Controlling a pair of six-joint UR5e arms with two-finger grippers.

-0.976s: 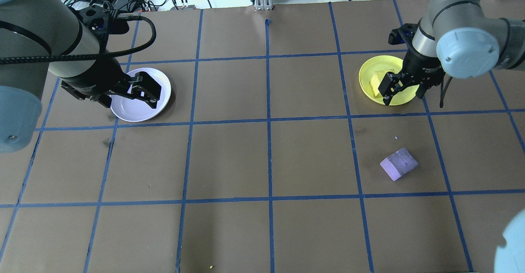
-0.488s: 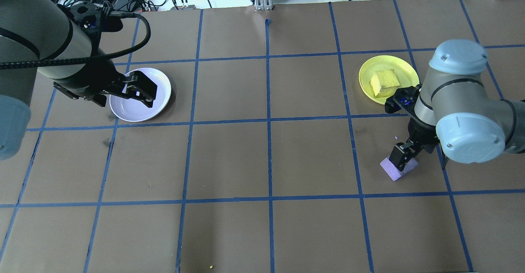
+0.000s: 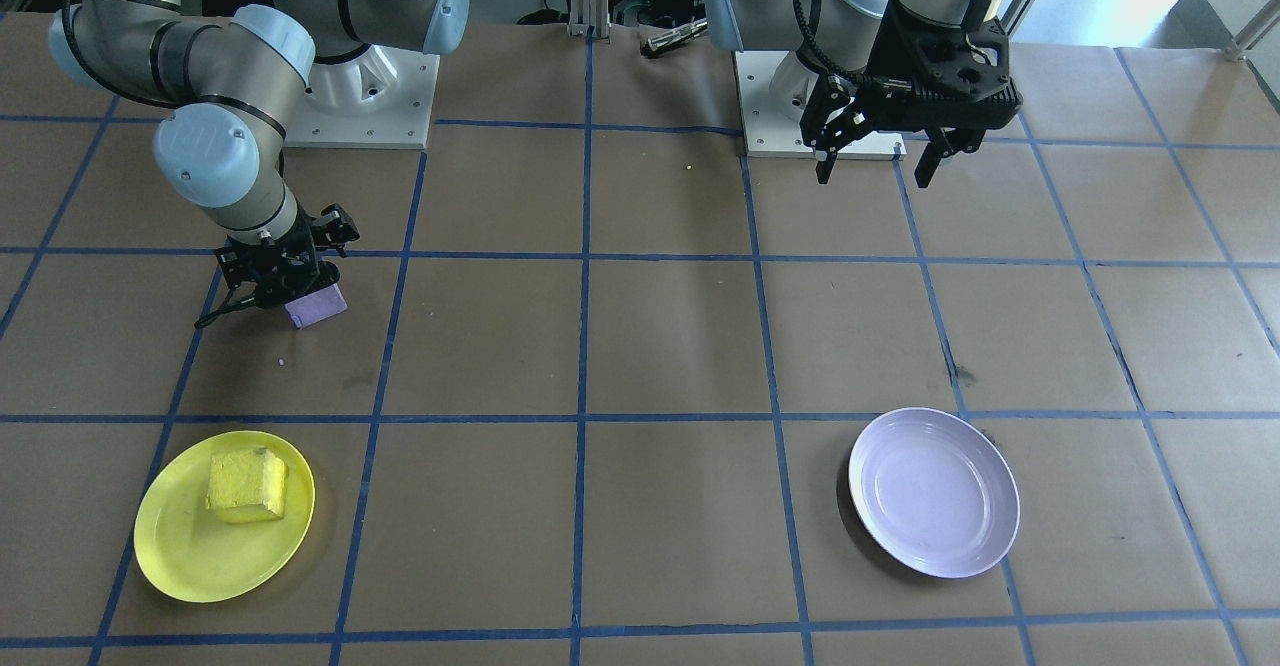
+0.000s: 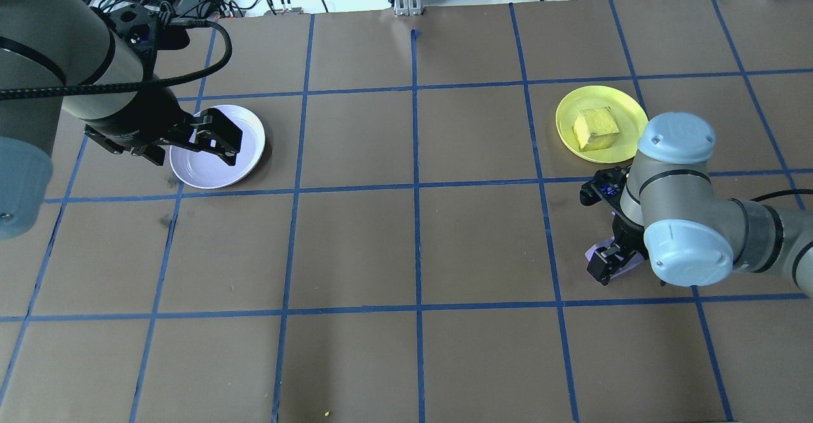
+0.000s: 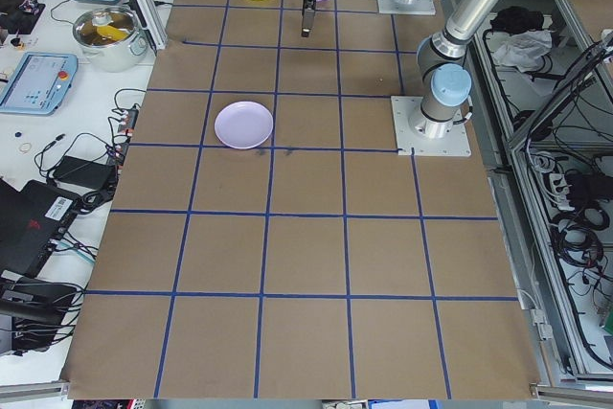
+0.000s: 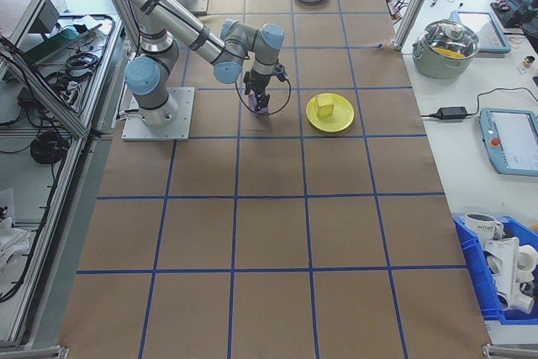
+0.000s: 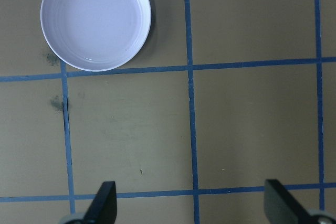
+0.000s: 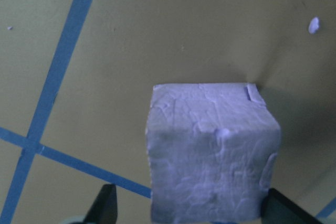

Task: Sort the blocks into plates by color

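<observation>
Brown table (image 4: 413, 245) | purple block (image 8: 210, 150) between open right claw (image 8: 189, 208) fingers

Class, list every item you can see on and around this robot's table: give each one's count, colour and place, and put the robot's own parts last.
purple block: one, pale purple, on the table between the right gripper's fingers.
yellow block: one, yellow, on the yellow plate.
yellow plate: one, yellow, on the robot's right.
lavender plate: one, pale lavender, empty, on the robot's left.
table: one, brown with blue tape grid.
right gripper: one, black, open around the purple block.
left gripper: one, black, open, raised, holding nothing.
</observation>
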